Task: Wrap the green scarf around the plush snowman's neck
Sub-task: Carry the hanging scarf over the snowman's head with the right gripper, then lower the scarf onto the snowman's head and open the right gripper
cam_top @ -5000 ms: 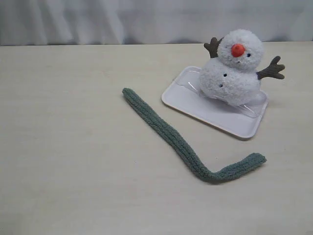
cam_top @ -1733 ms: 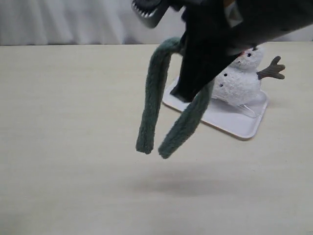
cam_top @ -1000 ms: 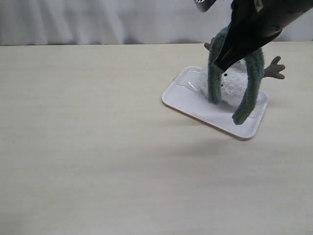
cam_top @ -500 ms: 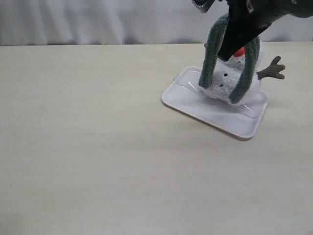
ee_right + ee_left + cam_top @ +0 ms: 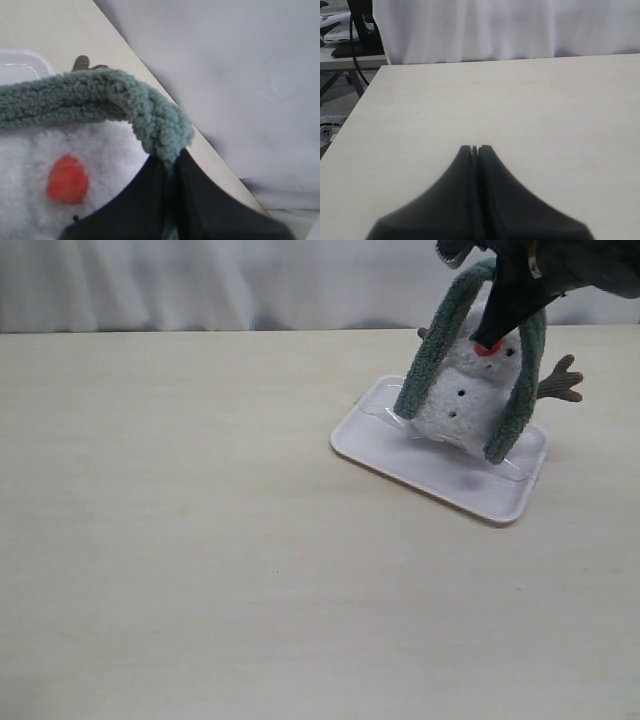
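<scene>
The plush snowman (image 5: 462,405) sits on a white tray (image 5: 400,455) at the back right of the table. Its orange nose (image 5: 66,179) shows in the right wrist view. The green scarf (image 5: 428,355) hangs folded over the snowman's head, one end down each side of its body. My right gripper (image 5: 492,332) is shut on the scarf's fold (image 5: 157,125) just above the snowman's face. My left gripper (image 5: 475,148) is shut with nothing in it, over bare tabletop, and does not show in the exterior view.
A white curtain (image 5: 200,280) hangs behind the table's far edge. In the left wrist view the table's corner (image 5: 382,67) shows, with a stand and cables (image 5: 360,30) beyond it.
The right gripper picked the scarf up off the table, carried it right to the snowman, and in the last half second moved back so the scarf ends straddle the body.
</scene>
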